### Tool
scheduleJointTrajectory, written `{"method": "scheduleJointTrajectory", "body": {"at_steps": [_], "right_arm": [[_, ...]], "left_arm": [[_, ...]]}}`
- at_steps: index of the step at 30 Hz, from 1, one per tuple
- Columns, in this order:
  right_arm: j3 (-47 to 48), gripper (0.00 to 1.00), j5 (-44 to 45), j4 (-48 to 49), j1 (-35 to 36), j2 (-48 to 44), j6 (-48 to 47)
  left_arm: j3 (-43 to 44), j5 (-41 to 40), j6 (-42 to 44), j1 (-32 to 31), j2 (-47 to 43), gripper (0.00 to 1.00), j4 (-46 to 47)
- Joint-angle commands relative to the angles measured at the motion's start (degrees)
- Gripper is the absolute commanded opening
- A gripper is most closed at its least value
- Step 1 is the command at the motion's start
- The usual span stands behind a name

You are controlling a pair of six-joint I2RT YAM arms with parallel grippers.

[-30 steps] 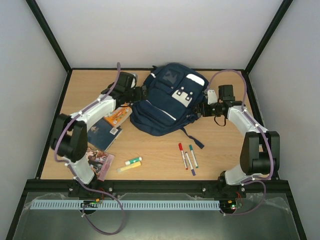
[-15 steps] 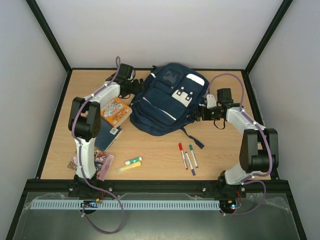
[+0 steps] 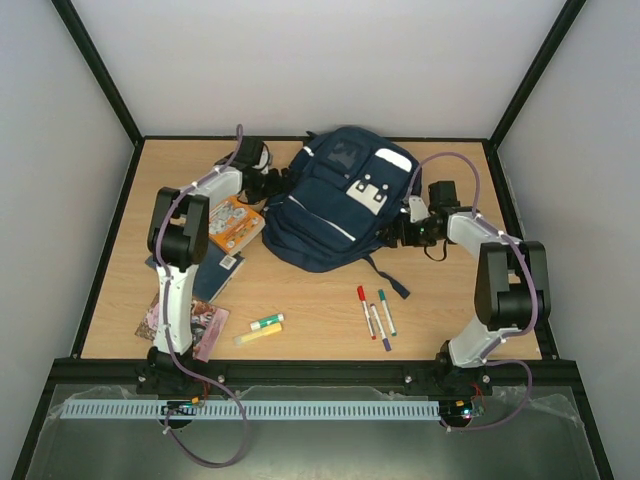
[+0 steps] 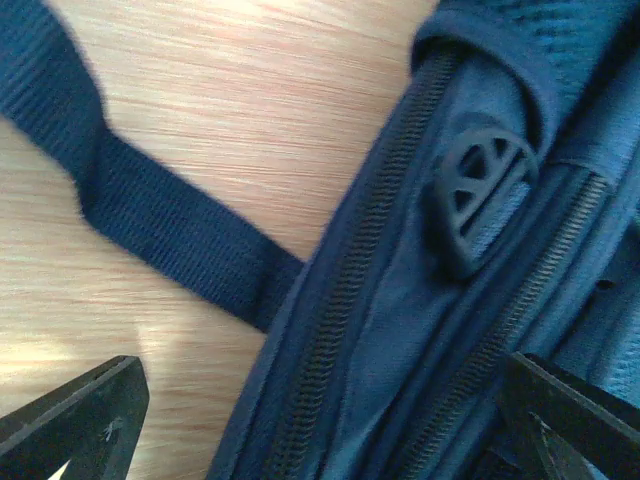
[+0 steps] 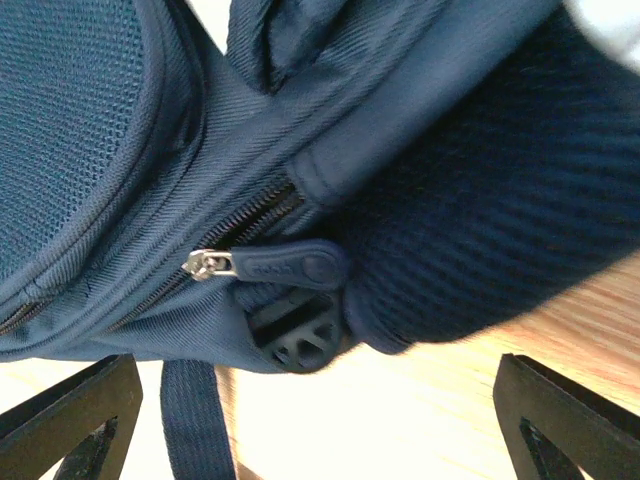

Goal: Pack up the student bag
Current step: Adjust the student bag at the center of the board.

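1. The student bag point(image 3: 335, 205) is laid front-up at the far middle of the worktop point(image 3: 450, 300). Its long axis runs from the far edge toward the near left.
2. The right fingers point(image 5: 70, 425) are set against the bag's right flank. They are spread wide and nothing is gripped between them.
3. In the right wrist view, the zip pull point(image 5: 285, 268) is seen just ahead of these fingers and between them, a little toward the left one. It hangs from its slider on the side seam.
4. The pull's long axis is laid across that view, roughly along the line joining the two fingers. A closing stroke is therefore judged to meet its ends rather than its flat faces, so a turn of the wrist is probably called for before any pinch.
5. The left fingers point(image 4: 80, 420) are also spread wide and hold nothing. They are placed at the bag's left flank, where a zip track point(image 4: 360, 270) runs diagonally between them, with a plastic buckle point(image 4: 480, 190) beyond it and a strap point(image 4: 150, 220) lying on the wood beside it.
6. No pull tab is shown in the left wrist view. The right arm is therefore judged the nearer one for opening the zip, and the left arm is better placed to steady the bag.
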Motion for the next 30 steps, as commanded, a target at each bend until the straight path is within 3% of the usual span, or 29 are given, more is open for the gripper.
{"method": "scheduleJointTrajectory", "body": {"at_steps": [1, 10, 16, 23, 27, 30], "right_arm": [[1.16, 0.97, -2.28, -3.58, -0.17, 3.51, -0.56], [2.67, 0.97, -4.33, -3.65, -0.20, 7.70, -0.17], [5.47, 1.00, -9.03, -4.27, 1.24, 12.22, 0.24], [6.93, 0.99, -5.13, -3.58, 5.21, 12.91, -0.37], [6.21, 0.99, -1.63, -2.40, 5.20, 11.24, 1.25], [5.34, 0.99, 0.47, -1.64, 5.14, 9.00, 1.05]], "left_arm": [[2.78, 8.25, 2.74, -3.49, 2.31, 1.00, -1.84], [-2.80, 8.38, 3.43, -10.58, -3.00, 0.99, -3.48], [-16.04, 6.40, 1.49, -11.93, -12.45, 1.00, -0.09], [-29.01, 6.29, -0.98, -15.58, -19.85, 1.00, 3.97], [-29.71, 2.86, 0.38, -16.90, -23.03, 0.99, 2.35], [-22.41, -3.18, 3.80, -16.09, -24.40, 0.99, -5.10]]}}
